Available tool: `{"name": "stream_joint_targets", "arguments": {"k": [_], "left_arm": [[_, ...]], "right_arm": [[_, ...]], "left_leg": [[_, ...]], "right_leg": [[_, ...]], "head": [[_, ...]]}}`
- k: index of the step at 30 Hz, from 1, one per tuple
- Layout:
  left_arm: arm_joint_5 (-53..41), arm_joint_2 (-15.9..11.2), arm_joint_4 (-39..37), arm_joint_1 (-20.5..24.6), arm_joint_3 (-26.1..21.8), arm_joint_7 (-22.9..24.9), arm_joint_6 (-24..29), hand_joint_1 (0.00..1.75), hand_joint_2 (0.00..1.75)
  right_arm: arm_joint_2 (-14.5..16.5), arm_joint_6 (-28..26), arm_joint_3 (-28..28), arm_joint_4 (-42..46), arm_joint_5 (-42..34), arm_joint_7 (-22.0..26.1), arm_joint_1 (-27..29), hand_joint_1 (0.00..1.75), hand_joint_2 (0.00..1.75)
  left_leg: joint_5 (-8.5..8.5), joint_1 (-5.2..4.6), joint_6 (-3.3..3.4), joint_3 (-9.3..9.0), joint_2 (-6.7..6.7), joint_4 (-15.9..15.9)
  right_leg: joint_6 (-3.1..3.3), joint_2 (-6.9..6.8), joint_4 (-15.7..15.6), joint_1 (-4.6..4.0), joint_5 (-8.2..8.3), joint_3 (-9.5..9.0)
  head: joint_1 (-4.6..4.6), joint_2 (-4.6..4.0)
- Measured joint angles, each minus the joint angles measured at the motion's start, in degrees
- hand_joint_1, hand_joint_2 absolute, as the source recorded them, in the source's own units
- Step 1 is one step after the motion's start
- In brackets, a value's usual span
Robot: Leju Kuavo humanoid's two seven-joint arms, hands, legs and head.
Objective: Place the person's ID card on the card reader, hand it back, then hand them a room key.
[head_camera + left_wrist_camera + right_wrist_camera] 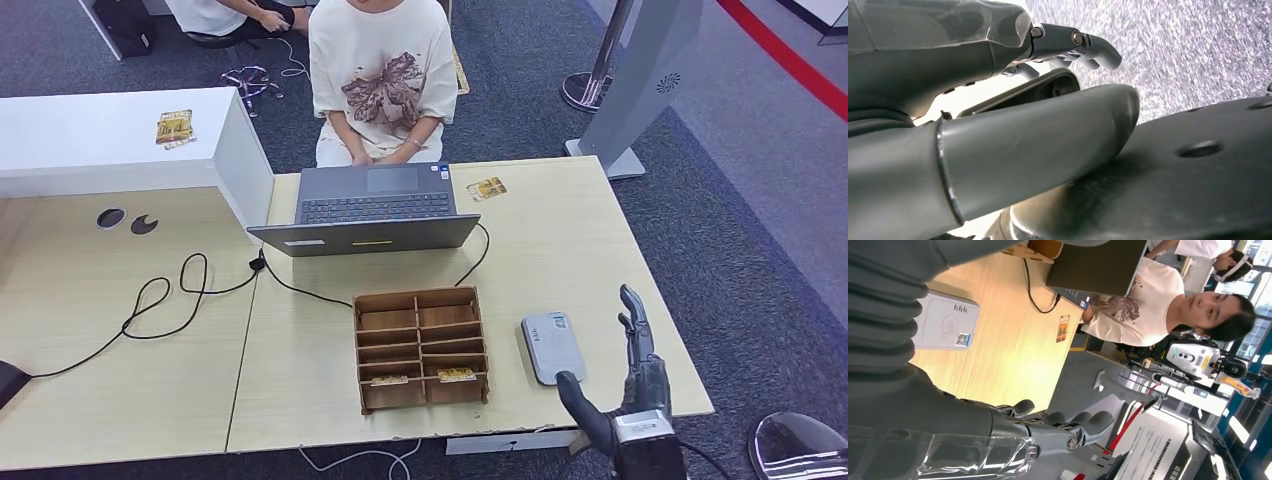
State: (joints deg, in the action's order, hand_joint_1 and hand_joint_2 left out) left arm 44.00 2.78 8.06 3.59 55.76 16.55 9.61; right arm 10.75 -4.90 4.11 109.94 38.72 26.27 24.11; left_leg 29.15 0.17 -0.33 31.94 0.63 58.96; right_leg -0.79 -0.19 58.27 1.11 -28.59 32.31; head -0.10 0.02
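While the right hand [632, 375] hovers empty with fingers spread just beside the grey card reader [552, 346], the left hand [998, 90] hangs empty. An orange-patterned ID card [486, 188] lies on the desk [560, 250] beside the laptop [372, 207].

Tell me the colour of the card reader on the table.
The card reader is light grey-white with a small blue mark, clearest in the right wrist view.

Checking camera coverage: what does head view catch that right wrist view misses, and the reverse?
Head view alone: the wooden organizer in full with cards in its front slots, the laptop's keyboard, the black cable across the left of the desk.
Right wrist alone: the QR code on the card reader, a white machine behind the person.
Both: the right hand, empty with fingers apart, the ID card near the laptop, the seated person.
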Motion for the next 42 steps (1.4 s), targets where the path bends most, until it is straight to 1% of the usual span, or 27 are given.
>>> {"name": "stream_joint_targets", "arguments": {"k": [5, 11, 14, 16, 20, 24, 28, 35, 38, 42], "left_arm": [[0.49, -0.07, -0.15, 0.19, 1.20, 0.17, -0.37, 0.00, 0.00], [0.22, -0.10, -0.26, 0.31, 1.71, 0.24, -0.79, 0.00, 0.00], [-0.60, -0.14, -0.37, 0.44, 2.97, 0.78, -1.19, 0.00, 0.00], [-0.90, -0.17, -0.41, 0.52, 3.77, 1.21, -1.35, 0.00, 0.00], [-0.38, -0.22, -0.49, 0.58, 4.38, 1.37, -1.37, 0.00, 0.00], [0.92, -0.27, -0.52, 0.64, 5.28, 1.28, -1.37, 0.00, 0.00], [1.63, -0.30, -0.56, 0.67, 6.33, 1.22, -1.38, 0.00, 0.00], [2.88, -0.38, -0.58, 0.72, 8.16, 1.48, -2.07, 0.00, 0.00], [4.34, -0.40, -0.58, 0.83, 8.22, 2.29, -3.36, 0.00, 0.00], [5.41, -0.40, -0.58, 0.94, 8.27, 2.77, -4.02, 0.00, 0.00]], "right_arm": [[-0.03, -0.69, 0.01, 0.02, 1.93, 0.48, 0.20, 0.00, 1.75], [-0.96, -2.59, 1.38, 0.94, 3.35, 2.96, 0.43, 0.00, 1.75], [-1.67, -5.08, 2.85, 1.48, 6.45, 2.27, 0.47, 0.00, 1.75], [-2.36, -6.62, 4.05, 1.71, 8.88, 0.99, 0.46, 0.00, 1.75], [-4.81, -10.40, 7.27, 1.86, 13.63, -3.40, 0.43, 0.00, 1.75], [-8.69, -14.32, 11.66, 1.66, 20.03, -10.19, 0.30, 0.00, 1.75], [-12.29, -17.37, 16.22, 1.32, 23.37, -14.07, 0.01, 0.00, 1.75], [-17.11, -20.47, 23.06, 1.02, 32.90, -22.58, -1.52, 0.00, 1.75], [-18.69, -21.57, 26.05, 0.68, 35.84, -25.41, -2.78, 0.00, 1.75], [-20.34, -21.95, 29.41, 0.06, 40.71, -30.37, -4.43, 0.00, 1.75]], "left_leg": [[0.00, 0.00, 0.00, 0.00, 0.00, 0.00], [0.00, 0.00, 0.00, 0.00, 0.00, 0.00], [0.00, 0.00, 0.00, 0.00, 0.00, 0.00], [0.00, 0.00, 0.00, 0.00, 0.00, 0.00], [0.00, 0.00, 0.00, 0.00, 0.00, 0.00], [0.00, 0.00, 0.00, 0.01, 0.00, 0.00], [0.00, -0.01, 0.00, 0.01, 0.00, 0.00], [0.00, 0.00, 0.00, 0.00, 0.00, 0.00], [0.00, 0.00, 0.00, -0.01, 0.00, 0.00], [-0.01, 0.00, 0.00, -0.01, 0.00, 0.00]], "right_leg": [[0.00, 0.00, 0.00, 0.00, 0.00, -0.01], [0.00, 0.00, 0.00, 0.00, 0.00, -0.01], [0.00, 0.00, 0.00, 0.00, 0.00, -0.01], [0.00, 0.00, 0.00, 0.00, 0.00, -0.01], [0.00, 0.00, 0.00, 0.00, 0.00, -0.02], [0.00, 0.00, 0.00, 0.01, 0.00, -0.02], [0.00, 0.00, -0.01, 0.01, 0.00, -0.02], [0.00, 0.00, 0.00, 0.00, 0.00, -0.02], [0.00, 0.00, 0.00, 0.00, 0.00, -0.03], [0.00, 0.00, 0.00, 0.01, 0.00, -0.03]], "head": [[0.01, 0.00], [0.01, -0.01], [0.00, -0.01], [0.00, 0.00], [0.01, 0.01], [0.01, 0.00], [0.00, 0.01], [0.00, -0.01], [0.00, 0.00], [-0.01, -0.01]]}}
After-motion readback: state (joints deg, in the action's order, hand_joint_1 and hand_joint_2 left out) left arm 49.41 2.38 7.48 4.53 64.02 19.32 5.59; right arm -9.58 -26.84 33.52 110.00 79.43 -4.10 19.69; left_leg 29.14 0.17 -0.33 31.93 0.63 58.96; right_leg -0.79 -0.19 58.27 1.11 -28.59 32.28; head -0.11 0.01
